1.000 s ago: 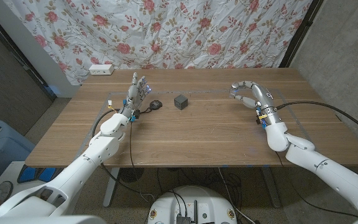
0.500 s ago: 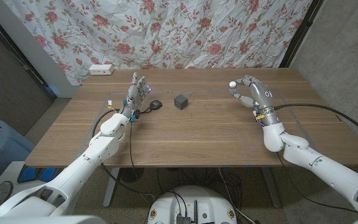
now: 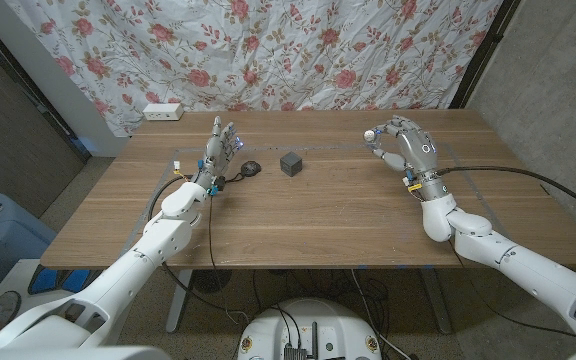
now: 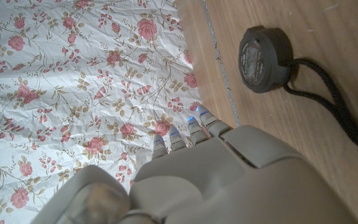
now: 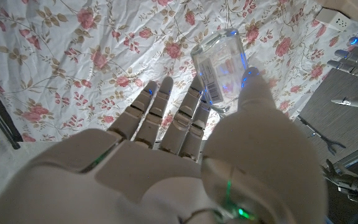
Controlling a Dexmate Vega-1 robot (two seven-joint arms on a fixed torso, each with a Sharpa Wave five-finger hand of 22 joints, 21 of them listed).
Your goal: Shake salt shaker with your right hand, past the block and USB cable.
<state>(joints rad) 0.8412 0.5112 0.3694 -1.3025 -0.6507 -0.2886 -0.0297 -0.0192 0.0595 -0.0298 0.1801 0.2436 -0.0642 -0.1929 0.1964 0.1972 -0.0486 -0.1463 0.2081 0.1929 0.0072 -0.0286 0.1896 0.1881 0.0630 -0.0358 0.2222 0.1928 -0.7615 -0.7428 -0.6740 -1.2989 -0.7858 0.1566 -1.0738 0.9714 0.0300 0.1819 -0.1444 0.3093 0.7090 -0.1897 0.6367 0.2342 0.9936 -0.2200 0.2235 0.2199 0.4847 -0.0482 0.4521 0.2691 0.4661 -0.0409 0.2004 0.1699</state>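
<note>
The right hand [image 3: 408, 148] is gripping the salt shaker [image 5: 219, 70] between thumb and curled fingers, lifting it off the table [image 3: 318, 215] for free shaking, while the left hand [image 3: 218, 150] is standing open, holding nothing, beside the USB cable [image 3: 249, 168]

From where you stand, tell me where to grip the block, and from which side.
Take the block by two opposite flat sides, coming straight down from above. It is a small cube standing free on the table, the USB cable apart to its left, so fingers fit on either side.
</note>
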